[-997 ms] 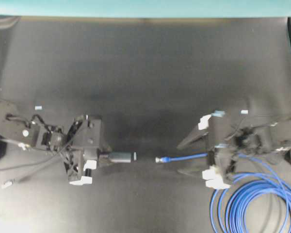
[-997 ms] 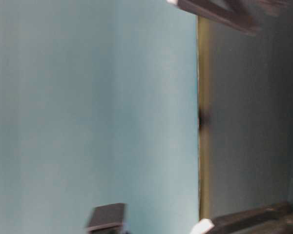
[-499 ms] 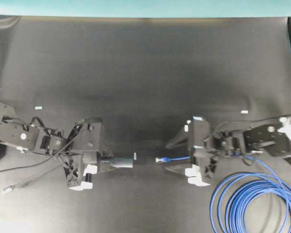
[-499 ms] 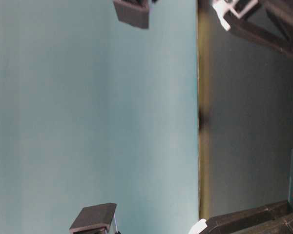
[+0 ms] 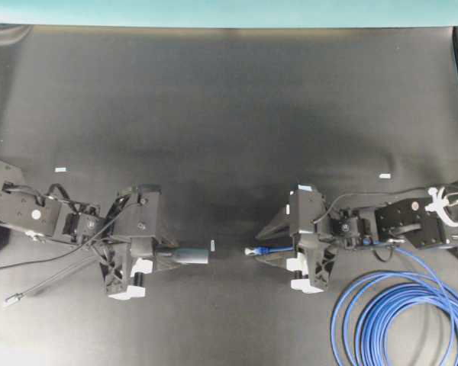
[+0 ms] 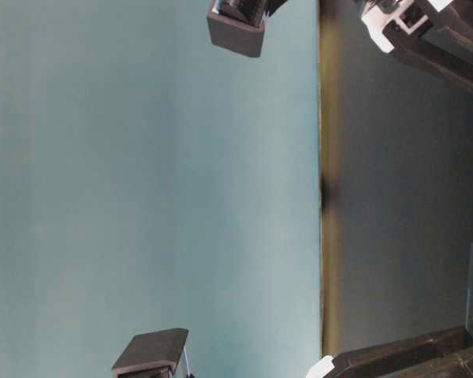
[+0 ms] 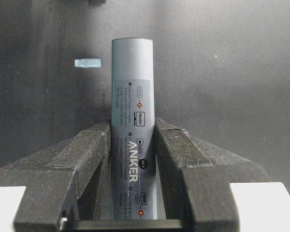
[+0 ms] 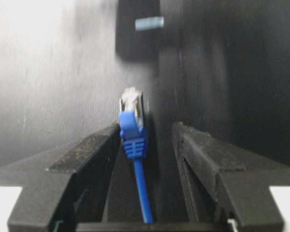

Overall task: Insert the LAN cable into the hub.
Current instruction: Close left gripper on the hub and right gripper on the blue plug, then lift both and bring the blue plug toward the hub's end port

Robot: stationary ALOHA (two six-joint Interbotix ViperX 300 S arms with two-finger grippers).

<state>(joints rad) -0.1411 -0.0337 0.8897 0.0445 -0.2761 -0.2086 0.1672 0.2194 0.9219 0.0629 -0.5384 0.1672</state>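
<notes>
While the left gripper point(image 5: 162, 256) has the hub point(image 5: 191, 256) pinched tight across its narrow sides, the real question is how the plug lines up with it. From overhead the hub's long axis runs 9-to-3, with its free end poking out toward 3 o'clock. The LAN cable point(image 5: 275, 249) lies on that same 9-to-3 line, its clear plug point(image 5: 249, 251) pointing at 9 o'clock, so the two ends face each other across a small gap.

The right gripper point(image 8: 147, 140) is the arm nearer the plug. Its jaws are partway open and straddle the blue boot. In the right wrist view the boot sits against the left finger point(image 8: 94, 150) with clear space to the other one, so it isn't clamped yet. The rest of the cable trails off to the coil at roughly 4 o'clock from that gripper.

Judging from this, the right arm needs to close, then push toward 9 o'clock. Any sideways drift probably misses the port.
</notes>
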